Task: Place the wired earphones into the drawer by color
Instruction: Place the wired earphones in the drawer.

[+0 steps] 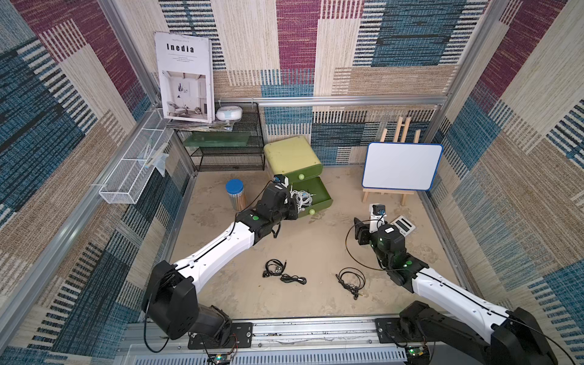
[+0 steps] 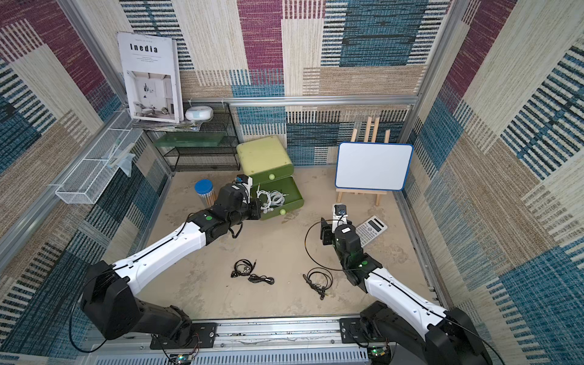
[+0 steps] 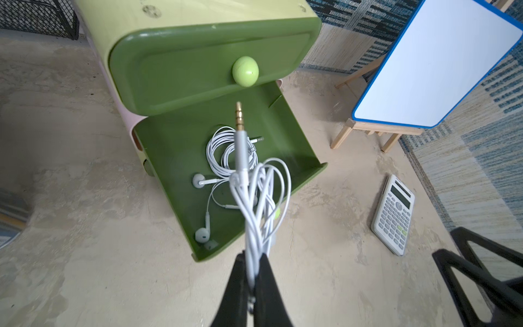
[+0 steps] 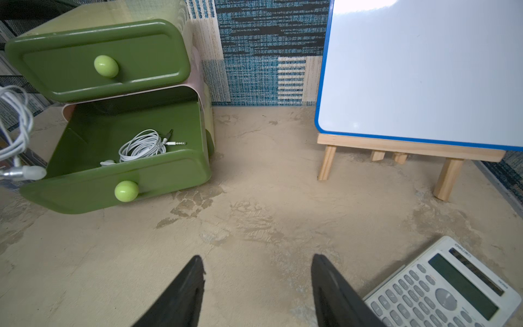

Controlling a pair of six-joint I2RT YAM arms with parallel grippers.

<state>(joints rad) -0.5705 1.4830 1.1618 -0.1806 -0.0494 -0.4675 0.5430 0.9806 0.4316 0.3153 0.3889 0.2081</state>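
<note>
Beige table (image 1: 316, 249): sorting by colour judged partly done.
One white bundle (image 3: 226, 150) lies in the open lower drawer (image 3: 164, 158); a second white bundle (image 3: 256, 198) is clamped in the left claw (image 3: 250, 256) near its rim; black bundles (image 1: 279, 272) (image 1: 350, 279) are left on the table; the right claw (image 4: 256, 257) is held agape, empty.

**One legible title: "Inedia"**

We read "Inedia" in bold black letters on the white cover of the tall book (image 1: 185, 77) that stands well beyond the left gripper (image 3: 252, 256). The finer lines beneath the title are too small to read. The white calculator (image 4: 452, 291) lies just beside the right gripper (image 4: 257, 260), and we cannot read its tilted brand mark.
</note>
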